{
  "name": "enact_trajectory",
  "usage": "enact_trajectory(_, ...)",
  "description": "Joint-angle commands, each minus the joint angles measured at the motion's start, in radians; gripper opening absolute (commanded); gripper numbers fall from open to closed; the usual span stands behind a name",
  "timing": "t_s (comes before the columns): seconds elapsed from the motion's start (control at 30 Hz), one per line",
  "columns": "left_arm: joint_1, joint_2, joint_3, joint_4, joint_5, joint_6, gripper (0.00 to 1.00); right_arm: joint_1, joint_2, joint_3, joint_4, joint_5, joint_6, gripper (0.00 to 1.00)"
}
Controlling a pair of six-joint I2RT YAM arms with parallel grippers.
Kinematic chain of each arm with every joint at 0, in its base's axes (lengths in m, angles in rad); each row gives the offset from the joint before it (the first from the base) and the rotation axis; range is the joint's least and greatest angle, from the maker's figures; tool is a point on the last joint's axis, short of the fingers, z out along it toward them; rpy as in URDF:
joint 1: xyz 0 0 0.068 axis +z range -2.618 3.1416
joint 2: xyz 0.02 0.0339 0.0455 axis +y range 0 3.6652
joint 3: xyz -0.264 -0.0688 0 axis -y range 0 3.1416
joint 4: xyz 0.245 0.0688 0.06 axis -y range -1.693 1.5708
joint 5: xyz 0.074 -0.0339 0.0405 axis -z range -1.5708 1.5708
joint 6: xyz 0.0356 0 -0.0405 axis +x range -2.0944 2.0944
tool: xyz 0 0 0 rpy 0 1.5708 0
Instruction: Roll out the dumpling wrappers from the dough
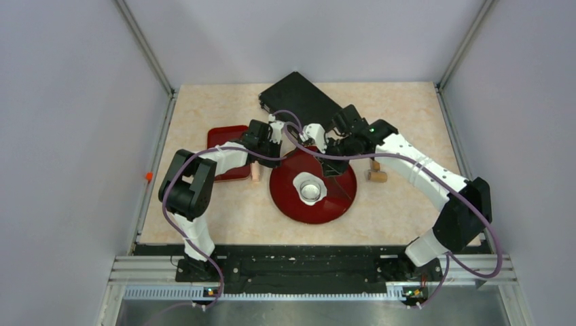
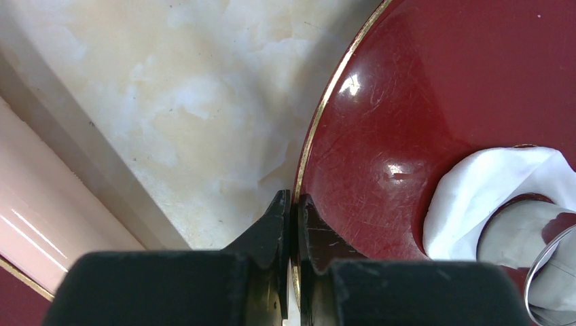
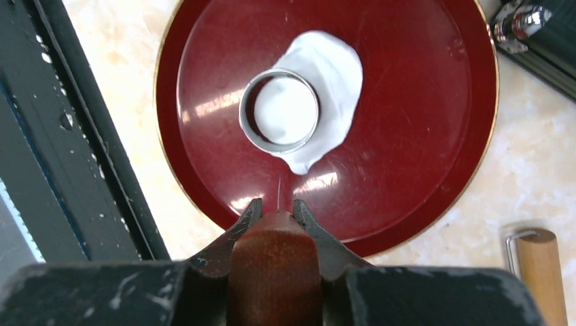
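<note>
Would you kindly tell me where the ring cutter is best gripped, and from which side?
From straight above, I think: pinch the ring cutter by its thin upright wall, one finger inside and one outside. It stands open end up on the flattened dough in the red plate, so a sideways approach would likely scrape both.

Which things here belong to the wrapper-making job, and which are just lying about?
In the job: dough, ring cutter on it, plate pinched at the rim by the left hand, pick in the right hand, small wooden roller right of the plate.
Lying about: square tray, black case.
</note>
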Motion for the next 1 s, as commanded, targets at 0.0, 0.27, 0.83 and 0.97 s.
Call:
enact_trajectory(0.0,0.013,-0.036,-0.012,0.017,-0.085,-0.005,0.00,-0.002,-0.051,-0.036,0.112,-0.087,0.035,0.00)
enact_trajectory(0.27,0.014,-0.037,-0.014,0.019,-0.084,-0.004,0.00,-0.001,-0.050,-0.153,0.261,-0.027,0.035,0.00)
enact_trajectory(0.83,0.012,-0.038,-0.017,0.022,-0.079,-0.002,0.00,-0.001,-0.113,-0.227,0.431,0.168,0.018,0.00)
enact_trajectory(0.97,0.013,-0.038,-0.017,0.022,-0.078,-0.001,0.00,-0.001,-0.086,-0.231,0.452,0.133,0.039,0.00)
